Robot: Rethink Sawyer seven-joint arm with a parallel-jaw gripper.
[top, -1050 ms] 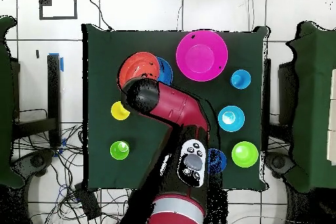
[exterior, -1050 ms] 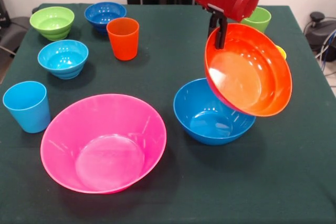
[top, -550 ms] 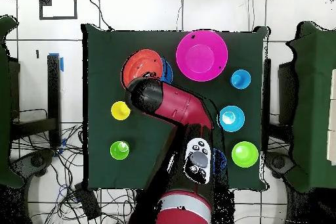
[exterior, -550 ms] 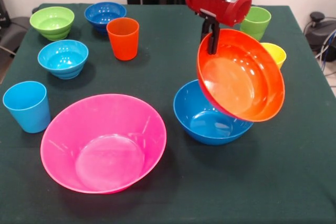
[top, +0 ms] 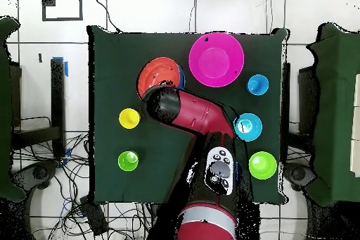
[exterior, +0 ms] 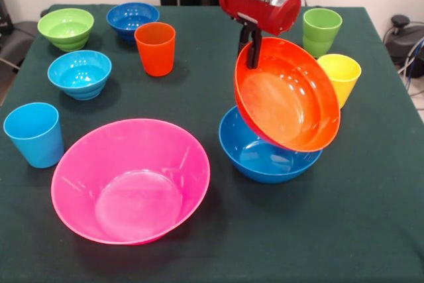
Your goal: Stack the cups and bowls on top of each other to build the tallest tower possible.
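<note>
My gripper is shut on the far rim of the large orange bowl, which hangs tilted with its opening facing the camera. Its lower edge sits over the large blue bowl on the table; I cannot tell whether they touch. In the overhead view the orange bowl hides nearly all of the blue one. The wide pink bowl lies alone at front left. An orange cup, a light blue cup, a green cup and a yellow cup stand apart.
Three small ridged bowls sit at the far left: green, dark blue and light blue. The dark green table ends close behind the green cup. From above, the arm crosses the table's middle.
The gripper has carried the tilted orange bowl leftward in the front view, more squarely over the blue bowl. The yellow cup, earlier almost hidden behind it, mostly shows.
</note>
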